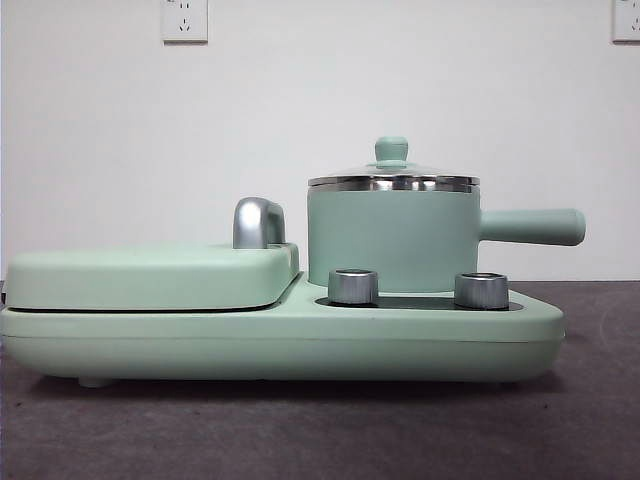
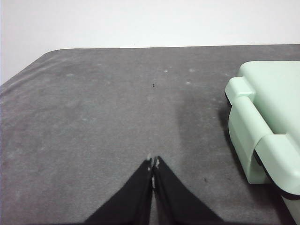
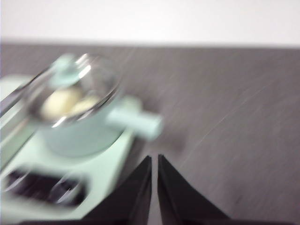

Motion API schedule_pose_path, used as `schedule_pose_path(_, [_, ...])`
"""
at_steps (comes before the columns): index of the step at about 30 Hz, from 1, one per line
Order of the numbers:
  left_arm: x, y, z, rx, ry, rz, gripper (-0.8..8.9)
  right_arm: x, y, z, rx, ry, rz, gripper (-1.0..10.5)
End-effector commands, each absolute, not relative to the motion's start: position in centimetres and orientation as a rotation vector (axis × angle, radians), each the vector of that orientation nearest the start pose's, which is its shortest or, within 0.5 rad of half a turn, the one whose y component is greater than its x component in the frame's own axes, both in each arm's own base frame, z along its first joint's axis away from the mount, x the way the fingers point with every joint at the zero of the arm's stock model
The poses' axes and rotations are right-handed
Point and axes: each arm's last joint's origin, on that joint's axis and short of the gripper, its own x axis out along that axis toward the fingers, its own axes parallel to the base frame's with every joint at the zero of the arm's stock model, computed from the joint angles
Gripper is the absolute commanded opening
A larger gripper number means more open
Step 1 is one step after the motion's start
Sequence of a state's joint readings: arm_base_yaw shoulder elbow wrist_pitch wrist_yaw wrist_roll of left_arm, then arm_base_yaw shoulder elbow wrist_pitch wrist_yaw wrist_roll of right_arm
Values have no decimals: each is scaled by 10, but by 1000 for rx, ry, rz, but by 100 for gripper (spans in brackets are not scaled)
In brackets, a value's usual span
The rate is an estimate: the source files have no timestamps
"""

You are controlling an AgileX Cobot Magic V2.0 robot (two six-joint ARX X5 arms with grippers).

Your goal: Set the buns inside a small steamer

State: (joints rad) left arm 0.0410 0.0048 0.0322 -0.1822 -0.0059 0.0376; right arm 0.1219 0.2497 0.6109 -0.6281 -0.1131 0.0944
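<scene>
The small steamer (image 1: 392, 238) is a mint-green pot with a steel rim and a long side handle, standing on the cooker base with its glass lid on. In the blurred right wrist view the steamer (image 3: 77, 117) shows the buns (image 3: 68, 103) as pale lumps under the lid. My right gripper (image 3: 154, 161) is shut and empty, off the handle side of the pot above the table. Over bare grey table beside the cooker's flat end, my left gripper (image 2: 153, 165) is shut and holds nothing. Neither arm appears in the front view.
The mint-green cooker base (image 1: 280, 335) carries a flat griddle cover (image 1: 150, 275) with a chrome handle (image 1: 258, 222) and two steel knobs (image 1: 353, 286). The cover's corner (image 2: 267, 117) lies near my left gripper. A grey mat (image 2: 93, 117) covers the table.
</scene>
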Motion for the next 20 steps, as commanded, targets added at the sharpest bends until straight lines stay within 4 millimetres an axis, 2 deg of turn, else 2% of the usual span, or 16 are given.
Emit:
schedule_pose_path(1, [95, 4, 150, 46, 180, 49, 7, 79, 7, 271, 91, 149, 126, 20])
schedule_pose_path(5, [95, 4, 150, 46, 180, 49, 7, 90, -2, 236, 63, 91, -95, 20])
schedule_pose_path(8, [95, 4, 150, 46, 180, 49, 7, 91, -5, 215, 59, 64, -170, 20])
schedule_pose_path(14, [95, 4, 150, 46, 180, 49, 7, 91, -5, 184, 22, 80, -115, 20])
schedule_pose_path(20, [95, 4, 150, 46, 180, 49, 7, 93, -3, 167, 25, 111, -49, 20])
